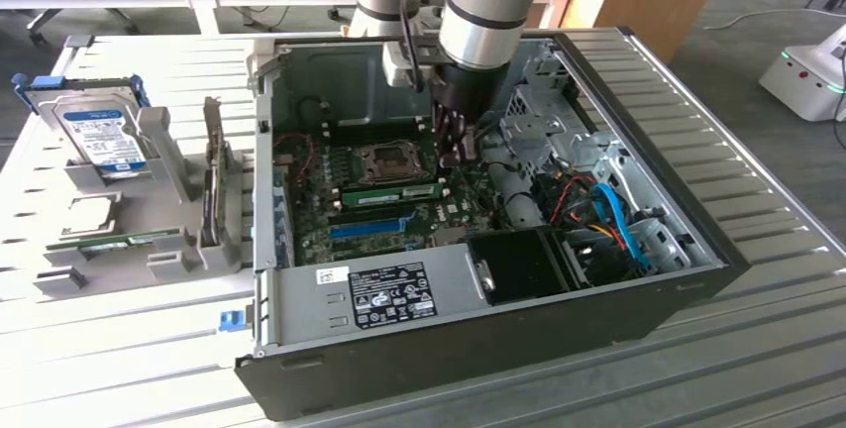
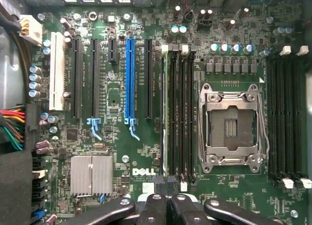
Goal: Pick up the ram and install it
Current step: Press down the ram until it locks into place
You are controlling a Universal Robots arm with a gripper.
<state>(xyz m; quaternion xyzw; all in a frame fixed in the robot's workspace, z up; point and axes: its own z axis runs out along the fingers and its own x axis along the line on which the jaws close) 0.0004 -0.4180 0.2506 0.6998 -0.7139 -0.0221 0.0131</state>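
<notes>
The ram (image 1: 396,191) stands seated in the memory slot farthest from the CPU socket (image 1: 390,159), long axis parallel to the socket's side. The jaws, closed together on nothing, hover by that slot's end. The exterior view adds a second stick (image 1: 133,242) lying outside the case (image 1: 463,349).

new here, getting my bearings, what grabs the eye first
The grey arm reaching into the open computer case at the exterior view's centre. Inside, the long blue slot and silver CPU socket stand out on the motherboard, with the shut gripper beside the ram slots.
</notes>
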